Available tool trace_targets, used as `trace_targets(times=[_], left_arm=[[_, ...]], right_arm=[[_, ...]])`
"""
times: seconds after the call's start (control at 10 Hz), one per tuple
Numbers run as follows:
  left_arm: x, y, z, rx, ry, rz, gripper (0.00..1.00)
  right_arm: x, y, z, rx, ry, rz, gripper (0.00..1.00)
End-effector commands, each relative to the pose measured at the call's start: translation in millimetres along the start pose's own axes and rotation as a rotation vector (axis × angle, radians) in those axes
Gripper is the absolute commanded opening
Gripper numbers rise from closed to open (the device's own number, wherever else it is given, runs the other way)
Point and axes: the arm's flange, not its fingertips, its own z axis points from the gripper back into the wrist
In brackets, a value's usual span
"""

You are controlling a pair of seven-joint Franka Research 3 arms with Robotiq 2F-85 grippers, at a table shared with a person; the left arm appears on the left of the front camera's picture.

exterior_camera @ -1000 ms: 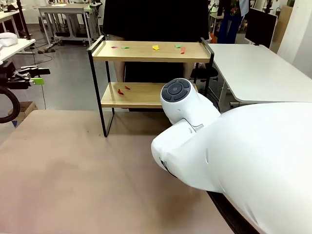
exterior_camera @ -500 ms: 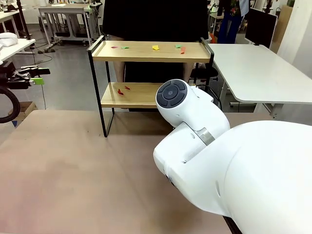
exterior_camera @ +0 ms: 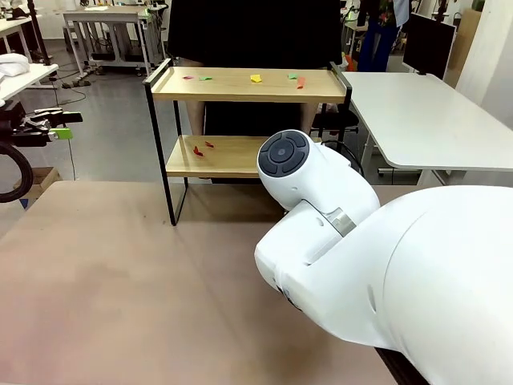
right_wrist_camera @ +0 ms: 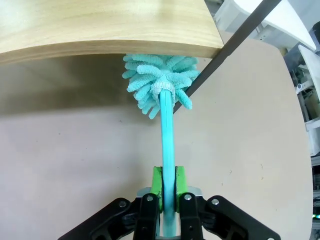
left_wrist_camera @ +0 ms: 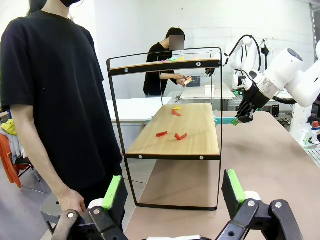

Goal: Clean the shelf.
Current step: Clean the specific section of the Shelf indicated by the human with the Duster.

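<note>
The shelf (exterior_camera: 240, 96) stands at the table's far edge, two wooden boards in a black frame. Coloured paper scraps (exterior_camera: 256, 78) lie on its top board and red scraps (exterior_camera: 200, 148) on the lower one. My right gripper (right_wrist_camera: 168, 187) is shut on the handle of a teal fluffy duster (right_wrist_camera: 160, 82), whose head touches the edge of the shelf's lower board (right_wrist_camera: 100, 20) by a black leg. In the left wrist view the right gripper (left_wrist_camera: 239, 119) holds the duster at the shelf's (left_wrist_camera: 200, 135) far end. My left gripper (left_wrist_camera: 174, 192) is open, off the shelf's near end.
A person in a black T-shirt (left_wrist_camera: 55, 100) stands right behind the shelf, one hand (left_wrist_camera: 70, 200) hanging near my left gripper. The bulky right arm (exterior_camera: 385, 273) covers the table's right front. A white table (exterior_camera: 425, 120) stands to the shelf's right.
The right arm's elbow has swung a little to the left in the front view. The shelf, the scraps and the left gripper have stayed put.
</note>
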Motion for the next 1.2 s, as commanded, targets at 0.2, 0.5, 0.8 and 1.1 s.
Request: trace_targets(times=[0.2, 0.5, 0.8, 1.1], left_arm=[[2, 0, 0, 0.0, 0.004, -0.017, 1.0], [2, 0, 0, 0.0, 0.004, -0.017, 1.0], [2, 0, 0, 0.0, 0.004, -0.017, 1.0], [2, 0, 0, 0.0, 0.004, -0.017, 1.0]], right_arm=[[-4, -27, 19, 0.151, -0.07, 0.035, 0.13], [-11, -49, 29, 0.312, -0.076, 0.149, 0.13], [-16, -71, 38, 0.452, -0.075, 0.291, 0.13], [-11, -95, 48, 0.556, -0.063, 0.377, 0.13]])
